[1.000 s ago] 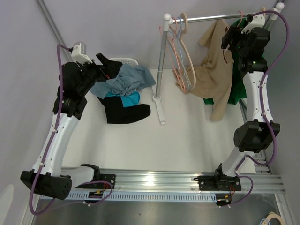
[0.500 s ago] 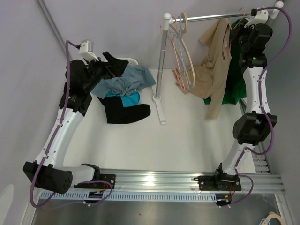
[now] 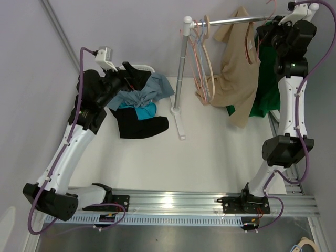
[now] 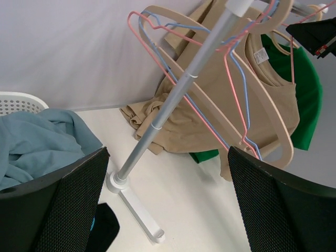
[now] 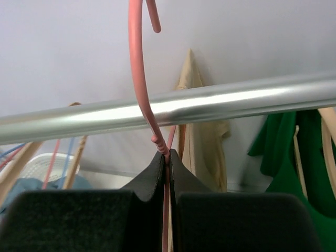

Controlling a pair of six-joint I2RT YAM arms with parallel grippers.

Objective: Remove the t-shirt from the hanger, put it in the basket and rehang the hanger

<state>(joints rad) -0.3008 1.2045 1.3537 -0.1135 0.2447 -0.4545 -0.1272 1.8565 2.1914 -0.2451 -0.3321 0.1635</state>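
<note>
Top external view shows you the right arm (image 3: pixel 290 105) stretched almost straight up from its base at the near right of the white bench (image 3: pixel 210 152). Its elbow joint sits by the bench's right edge and the forearm rises to the right end of the silver metal clothes rail (image 3: pixel 231 21). The wrist bends over to the left there, so the right fingers (image 3: pixel 261 38) point along the rail towards the hanging clothes.

From the right wrist camera you can see those fingers pressed together on the neck of the thin pink wire hanger (image 5: pixel 137 68), just under its hook. The hook curves up across the rail, and you cannot tell whether it rests on it.

The tan short-sleeved t-shirt (image 3: pixel 236 79) hangs just left of that wrist, draping from rail height down towards the bench. A green t-shirt (image 3: pixel 269 84) hangs beside it on the right, partly behind the arm. Whether the tan shirt sits on the pink hanger cannot be made out.

The left arm (image 3: pixel 73 142) leans forward from its base with the elbow bent. Its wrist is over the heap of blue-grey, teal and black clothes (image 3: pixel 139 97) spilling from the white plastic basket (image 3: pixel 140 67). The left fingers (image 4: pixel 58 210) are spread wide with nothing between them. They are aimed at the rack's upright post (image 4: pixel 173 105) and the bunch of empty pink, blue and wooden hangers (image 3: pixel 205 79) at the rail's left end.
</note>
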